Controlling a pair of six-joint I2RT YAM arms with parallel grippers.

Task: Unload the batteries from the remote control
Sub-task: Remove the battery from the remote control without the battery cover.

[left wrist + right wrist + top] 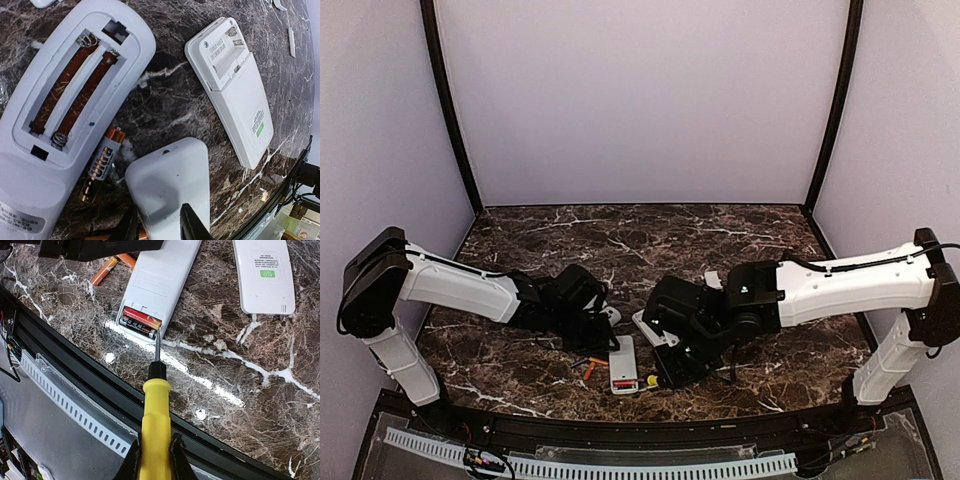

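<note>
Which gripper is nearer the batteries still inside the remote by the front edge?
Right. The right gripper holds the yellow screwdriver with its tip right at the batteries. The left gripper sits over the opposite end of the same remote, farther from them.

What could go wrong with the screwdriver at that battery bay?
1. The screwdriver in the right tool has its tip at the batteries; a slip could gouge a cell rather than lift it.
2. That remote lies near the table's front edge; a popped cell may roll off.
3. The left tool holds only the remote's far end, so prying might tilt it.
</note>
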